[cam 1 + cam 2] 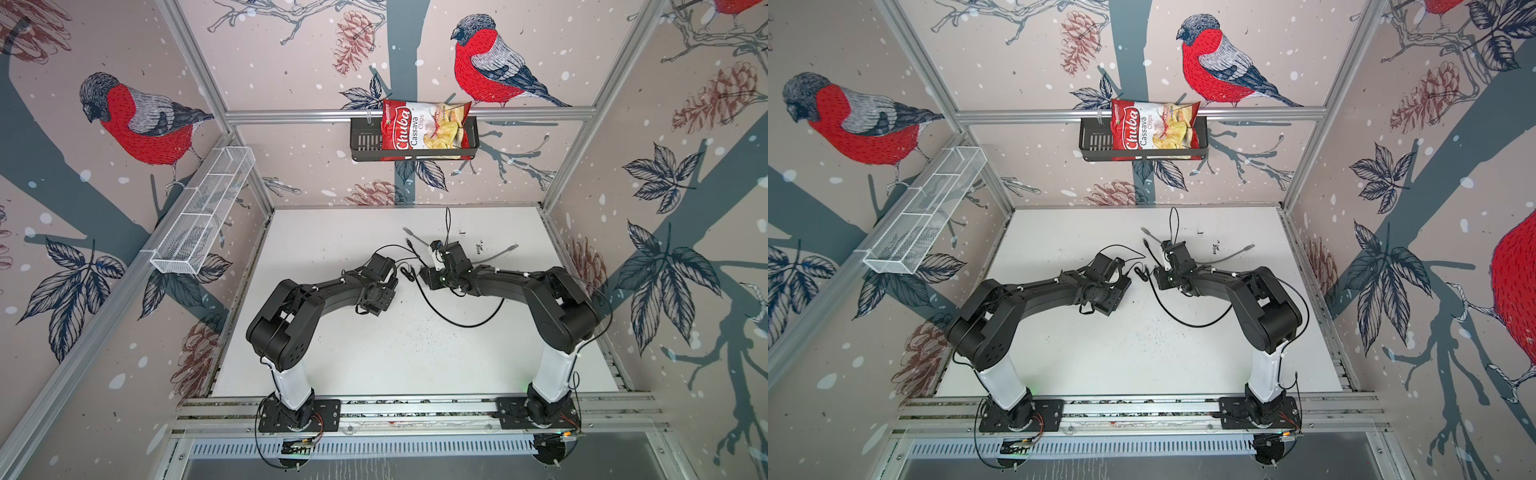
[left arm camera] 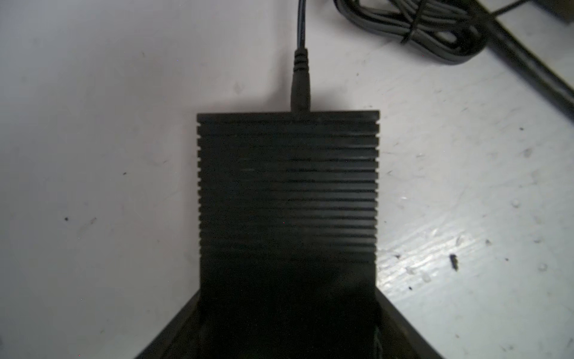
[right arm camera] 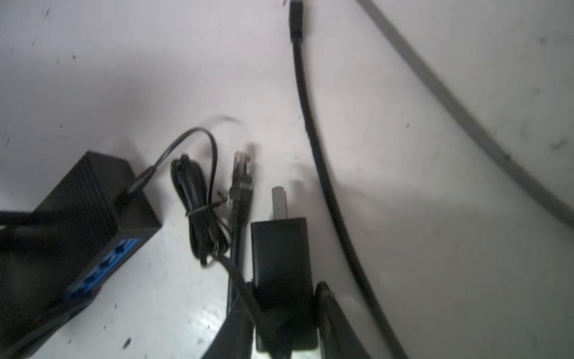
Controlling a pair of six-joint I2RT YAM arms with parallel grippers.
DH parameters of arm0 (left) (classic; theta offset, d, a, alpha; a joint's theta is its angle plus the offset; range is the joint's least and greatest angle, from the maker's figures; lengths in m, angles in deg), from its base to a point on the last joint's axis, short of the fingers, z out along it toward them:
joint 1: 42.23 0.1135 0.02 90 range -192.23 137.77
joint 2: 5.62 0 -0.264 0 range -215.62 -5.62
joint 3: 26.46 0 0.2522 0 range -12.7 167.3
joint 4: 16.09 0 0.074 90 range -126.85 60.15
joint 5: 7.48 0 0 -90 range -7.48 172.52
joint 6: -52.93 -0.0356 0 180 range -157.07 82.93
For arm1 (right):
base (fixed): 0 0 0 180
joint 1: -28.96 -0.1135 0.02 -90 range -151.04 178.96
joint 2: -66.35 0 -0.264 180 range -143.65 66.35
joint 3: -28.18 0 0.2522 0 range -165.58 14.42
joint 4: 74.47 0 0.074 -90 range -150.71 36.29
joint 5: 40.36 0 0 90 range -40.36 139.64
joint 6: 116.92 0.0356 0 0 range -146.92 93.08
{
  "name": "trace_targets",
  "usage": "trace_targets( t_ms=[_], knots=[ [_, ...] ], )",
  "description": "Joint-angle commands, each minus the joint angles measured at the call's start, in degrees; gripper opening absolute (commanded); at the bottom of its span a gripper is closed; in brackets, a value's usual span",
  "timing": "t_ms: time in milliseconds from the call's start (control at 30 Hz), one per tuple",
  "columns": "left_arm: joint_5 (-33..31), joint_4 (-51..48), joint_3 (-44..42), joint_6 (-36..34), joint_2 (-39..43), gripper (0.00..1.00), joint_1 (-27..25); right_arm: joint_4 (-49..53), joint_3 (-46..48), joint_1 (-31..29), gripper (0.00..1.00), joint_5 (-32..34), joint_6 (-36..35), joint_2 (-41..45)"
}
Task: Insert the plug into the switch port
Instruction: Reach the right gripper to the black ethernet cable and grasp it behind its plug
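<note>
In the left wrist view the switch (image 2: 287, 192), a flat ribbed black box, sits between the fingers of my left gripper (image 2: 287, 298), which is shut on its sides. A barrel power plug (image 2: 300, 84) is seated in its far edge. In the right wrist view the switch's blue port face (image 3: 102, 270) shows. My right gripper (image 3: 284, 289) is shut on the black power adapter (image 3: 279, 248), metal prong (image 3: 279, 202) pointing away. A black network plug (image 3: 242, 171) lies beside the adapter, and its cable runs along one finger. Both top views show the left gripper (image 1: 384, 266) and right gripper (image 1: 438, 253) close together.
A tied bundle of black cable (image 3: 198, 211) lies between the switch and the adapter. A black cable (image 3: 313, 140) and a grey cable (image 3: 466, 118) cross the white table (image 1: 374, 357). A chips bag (image 1: 424, 129) hangs in a wall basket, and a mesh basket (image 1: 203, 212) is mounted at the left.
</note>
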Motion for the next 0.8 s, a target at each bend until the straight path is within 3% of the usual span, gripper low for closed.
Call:
trace_targets(
  t_ms=[0,100,233,367,767],
  knots=[
    [-2.41,-7.54,-0.99,-2.51,-0.04,0.72,-0.01,-1.19,-3.35,0.84,0.33,-0.91,-0.49,-2.08],
    [-2.57,-7.56,-1.49,-2.79,0.41,0.72,0.02,-1.38,-6.17,1.53,0.35,-2.32,-0.69,-3.76],
    [-2.64,-7.42,-1.49,-2.71,0.86,0.73,0.06,-0.11,-8.24,2.01,0.49,-3.18,-1.47,-4.56],
    [-2.3,-6.77,-1.23,-2.4,1.04,0.74,0.04,0.67,-6.66,2.01,0.56,-3.5,-3.13,-2.67],
    [-1.82,-4.5,-1.05,-1.82,2.92,0.74,0.07,3.61,2.94,1.75,0.6,1.22,-5.9,6.42]
  ],
)
